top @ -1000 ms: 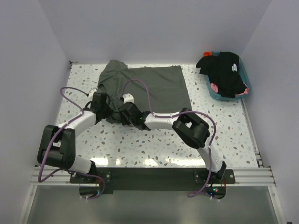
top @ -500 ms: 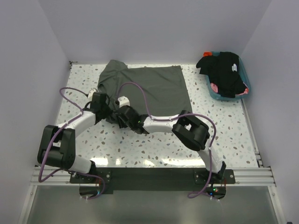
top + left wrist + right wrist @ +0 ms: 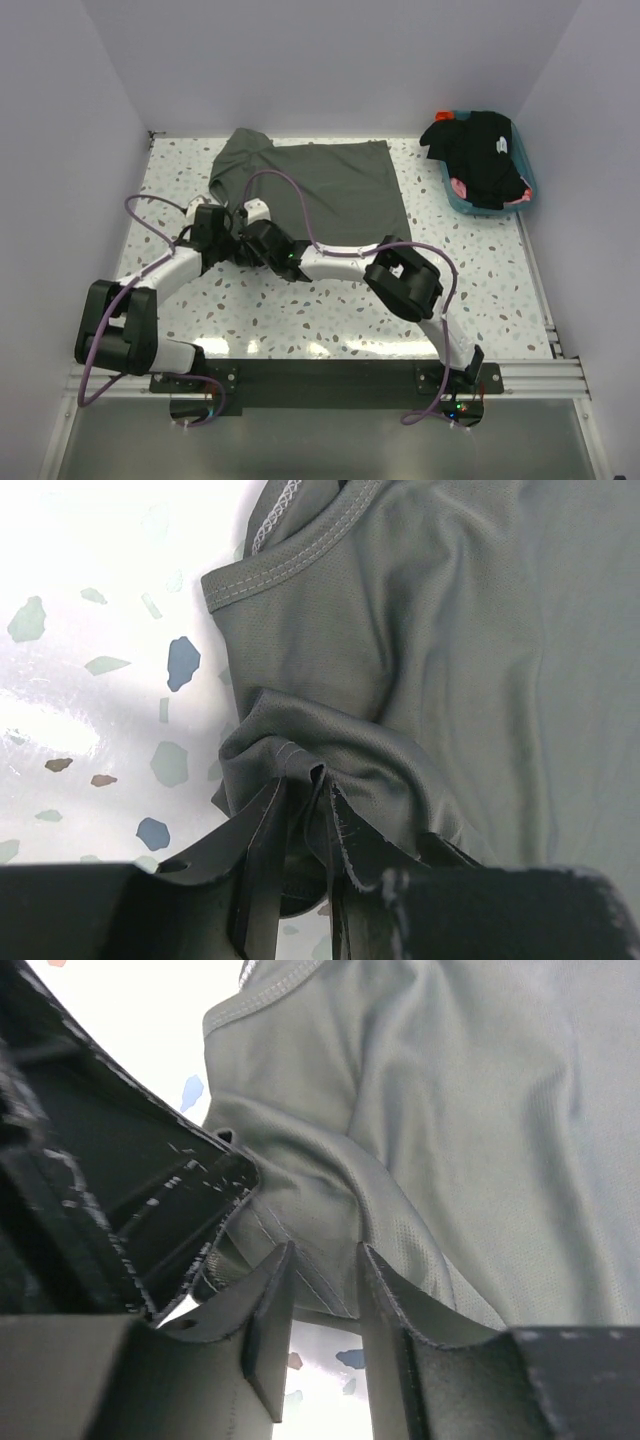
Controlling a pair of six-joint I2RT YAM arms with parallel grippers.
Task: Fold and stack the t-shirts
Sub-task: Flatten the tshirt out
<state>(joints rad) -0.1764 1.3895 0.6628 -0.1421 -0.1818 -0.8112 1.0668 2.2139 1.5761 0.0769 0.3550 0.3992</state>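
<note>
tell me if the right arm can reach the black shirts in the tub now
Yes, probably: the right gripper is part open over the olive t-shirt. The black t-shirts sit in the teal tub, far right; nothing lies between, so it likely could.

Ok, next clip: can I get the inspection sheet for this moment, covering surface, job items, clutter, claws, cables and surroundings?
Surface: white speckled tabletop, glare near the front.
Job's things: olive-grey t-shirt spread at the far middle, its near-left corner bunched up; black t-shirts heaped in the teal tub at far right.
Clutter: red and pink scraps peeking from the tub, too small to identify.
Grippers: left claw and right claw side by side, both at the bunched corner, the right one part open.
Cables: purple cables loop off both arms, one arching over the shirt.
Surroundings: plain white walls; metal mounting rail at the near edge.
</note>
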